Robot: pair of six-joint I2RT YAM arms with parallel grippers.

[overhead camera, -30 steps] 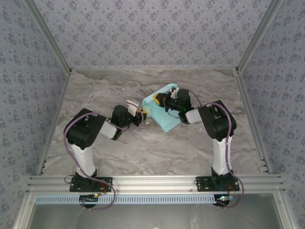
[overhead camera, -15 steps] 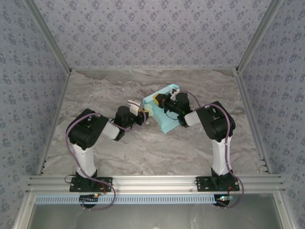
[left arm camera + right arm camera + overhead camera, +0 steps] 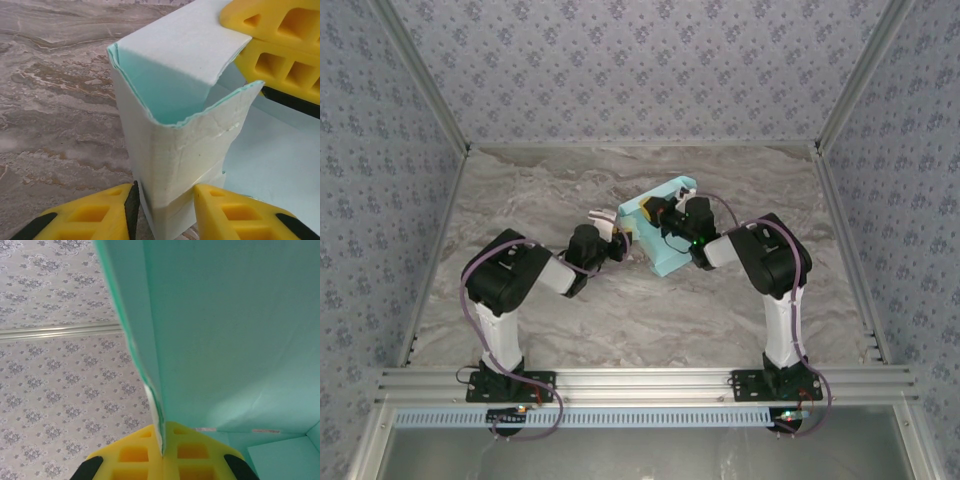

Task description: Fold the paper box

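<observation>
Because the paper box (image 3: pixel 667 245) is only thin card, expect it to weigh almost nothing, bend at a touch and crease for good wherever you squeeze too hard. It lies on the marbled table (image 3: pixel 55 100) between your two tools. A raised, folded corner stands straight up out of the left gripper (image 3: pixel 164 202), whose yellow fingers (image 3: pixel 227 212) press it from both sides. The right gripper (image 3: pixel 162 442) is pressed together on the edge of one upright panel, which rises directly ahead of its fingertips. The card's edge there already looks slightly wavy, so I judge it tears or buckles easily. Take hold close to the scored fold lines, low on a panel, not at a free tab. Its smooth face may slip, so grip squarely and lightly.
</observation>
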